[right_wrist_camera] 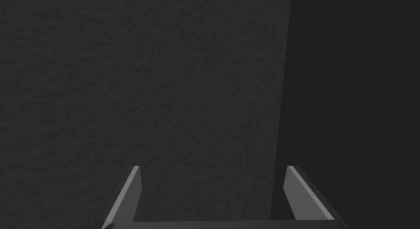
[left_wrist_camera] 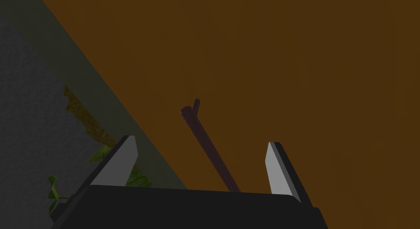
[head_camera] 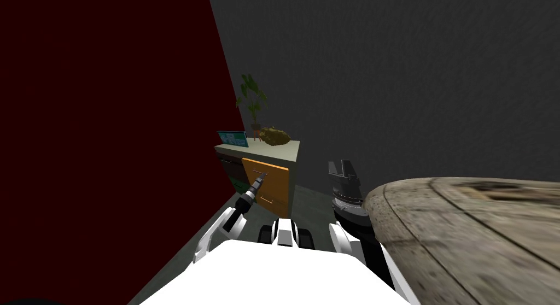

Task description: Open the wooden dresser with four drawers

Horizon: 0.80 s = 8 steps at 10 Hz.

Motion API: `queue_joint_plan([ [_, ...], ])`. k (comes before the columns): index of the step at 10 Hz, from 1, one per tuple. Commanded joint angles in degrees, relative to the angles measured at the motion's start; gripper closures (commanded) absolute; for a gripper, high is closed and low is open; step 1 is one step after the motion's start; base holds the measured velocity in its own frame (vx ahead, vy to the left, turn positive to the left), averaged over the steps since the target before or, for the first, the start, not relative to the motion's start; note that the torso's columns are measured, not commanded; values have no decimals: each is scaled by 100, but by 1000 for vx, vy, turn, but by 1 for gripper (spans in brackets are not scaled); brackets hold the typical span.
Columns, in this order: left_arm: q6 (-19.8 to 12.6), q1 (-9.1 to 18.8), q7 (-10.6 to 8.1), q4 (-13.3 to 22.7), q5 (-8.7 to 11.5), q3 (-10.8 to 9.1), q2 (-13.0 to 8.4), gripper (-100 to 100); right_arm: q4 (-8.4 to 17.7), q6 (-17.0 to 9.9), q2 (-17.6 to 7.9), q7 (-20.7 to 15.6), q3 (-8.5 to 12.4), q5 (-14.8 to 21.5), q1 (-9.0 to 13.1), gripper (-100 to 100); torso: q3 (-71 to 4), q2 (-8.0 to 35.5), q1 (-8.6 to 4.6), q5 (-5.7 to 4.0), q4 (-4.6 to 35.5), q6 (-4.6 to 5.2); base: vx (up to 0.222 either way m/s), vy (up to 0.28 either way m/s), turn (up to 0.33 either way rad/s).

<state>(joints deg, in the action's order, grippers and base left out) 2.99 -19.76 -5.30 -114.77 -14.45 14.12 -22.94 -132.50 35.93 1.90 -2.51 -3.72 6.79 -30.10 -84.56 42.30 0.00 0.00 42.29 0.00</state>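
Observation:
A small dresser [head_camera: 292,154] with a pale top and orange drawer fronts [head_camera: 276,181] stands against the dark grey wall ahead. My left gripper [head_camera: 261,177] reaches out to the upper orange drawer front. In the left wrist view the orange front [left_wrist_camera: 266,66] is close, and a thin dark bar handle [left_wrist_camera: 207,146] runs between my open fingers [left_wrist_camera: 119,161]; the left gripper [left_wrist_camera: 201,161] straddles it without pressing it. My right gripper [head_camera: 343,168] is held up to the right of the dresser, open with nothing between its fingers [right_wrist_camera: 131,193].
A potted plant [head_camera: 252,102], a brown lumpy object [head_camera: 275,135] and a blue-green box [head_camera: 233,138] sit on the dresser top. A round wooden object [head_camera: 476,236] fills the right foreground. The dark red wall [head_camera: 109,127] is close on the left.

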Motion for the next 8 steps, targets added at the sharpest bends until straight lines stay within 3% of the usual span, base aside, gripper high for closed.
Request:
queue_joint_plan([
  [1,-270,-72,-105,-272,-5,39,-151,-100,0,0,0,0,0,0,0,0,0,0,0,0,0,0,12,20,-39],
  [8,-1004,-267,-383,-906,-7,134,-547,-100,0,0,0,0,0,0,0,0,-1,-1,2,0,0,0,13,21,-35],
])
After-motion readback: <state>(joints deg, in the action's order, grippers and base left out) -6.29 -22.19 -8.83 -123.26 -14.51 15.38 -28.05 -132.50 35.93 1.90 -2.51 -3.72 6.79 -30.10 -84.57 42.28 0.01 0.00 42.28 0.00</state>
